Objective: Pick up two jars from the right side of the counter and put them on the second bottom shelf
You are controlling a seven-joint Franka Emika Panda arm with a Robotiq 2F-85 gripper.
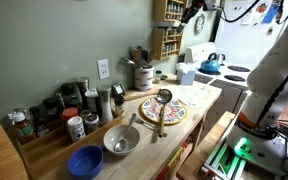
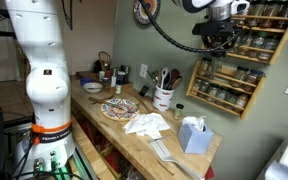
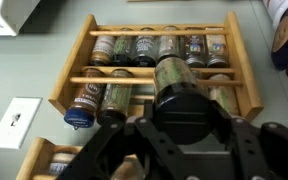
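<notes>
My gripper [image 3: 189, 128] is shut on a small jar [image 3: 172, 75] with a black lid and greenish contents. It holds the jar lengthwise right in front of the brown wooden spice rack [image 3: 246, 75] on the wall, level with the tier that has one jar at its left [image 3: 89, 100] and two at its right [image 3: 224, 97]. The tier below is full of little jars [image 3: 144, 45]. In both exterior views the gripper [image 1: 185, 19] [image 2: 220, 36] is high up at the rack [image 1: 167, 38] [image 2: 234, 70], well above the light-wood counter [image 1: 202, 98] [image 2: 134, 140].
Several more jars [image 1: 54, 108] stand at one end of the counter, with a pale bowl [image 1: 121, 140], a blue bowl [image 1: 85, 161], a patterned plate with a ladle [image 1: 162, 108] and a utensil crock [image 1: 142, 72]. A tissue box [image 2: 194, 135] and crumpled cloth [image 2: 147, 124] lie below the rack. A white stove [image 1: 227, 72] adjoins the counter.
</notes>
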